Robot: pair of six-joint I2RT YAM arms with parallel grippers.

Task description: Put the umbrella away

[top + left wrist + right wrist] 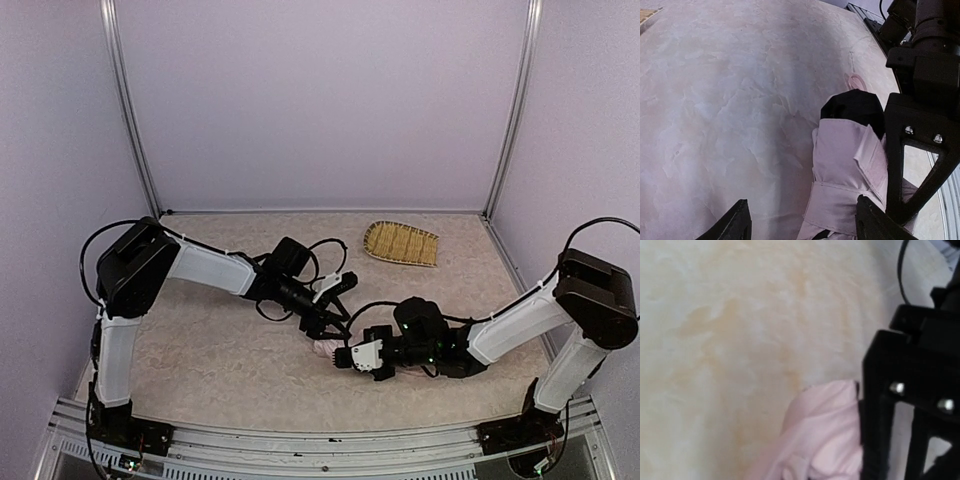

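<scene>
Lying folded on the mottled beige bench, near its front middle, is a pale pink fabric umbrella with black lining showing at one end. The left claw straddles it, fingers spread wide (not gripping). The right claw touches the fabric; whether it pinches cannot be told. Farther back sits an oval woven bamboo tray.

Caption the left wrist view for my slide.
Left gripper open over the folded pink umbrella on the table, right arm close beside.
</scene>
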